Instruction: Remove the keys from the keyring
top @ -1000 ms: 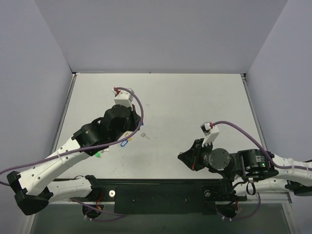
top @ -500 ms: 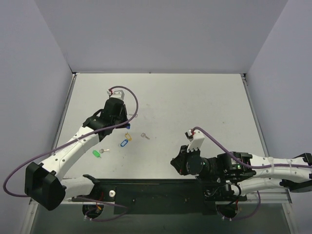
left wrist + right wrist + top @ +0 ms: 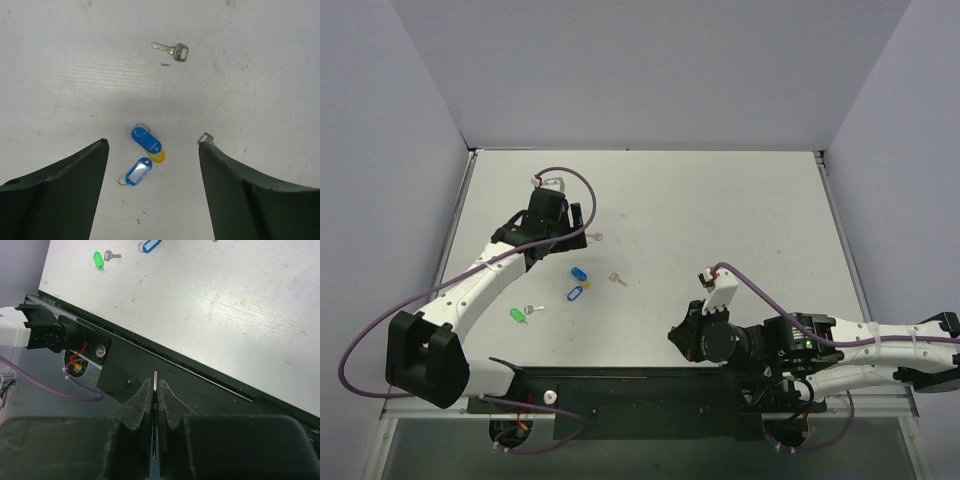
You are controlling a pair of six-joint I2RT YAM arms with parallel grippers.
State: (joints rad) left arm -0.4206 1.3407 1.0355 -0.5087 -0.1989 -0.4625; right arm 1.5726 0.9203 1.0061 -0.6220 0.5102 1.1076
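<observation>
Progress looks well along: a silver key (image 3: 171,49) lies loose on the bench (image 3: 260,60), well apart from the keyring (image 3: 142,136), whose blue tag is falling, just let go by the left fingers, with its thin ring at the upper end and nothing visibly hanging from it. The keyring partly overlaps a yellow tag (image 3: 157,157), and a second blue tag (image 3: 139,171) sits just beside them. A small metal piece (image 3: 205,138) shows by the tip of one left finger; whether it is another key is too small to tell.

The left fingers (image 3: 60,190) are spread wide above the tags, holding nothing. The right fingers (image 3: 137,405) are pressed together near the bench's front edge; a thin pale line runs between them, and I cannot tell if that is an object. A green tag (image 3: 98,259) lies off to the left with a small key beside it, joined or not unclear. What is left, by my reading, is little beyond checking that.

The bench is pale, scuffed and faintly scratched, enclosed by plain lavender-grey walls (image 3: 650,70).
</observation>
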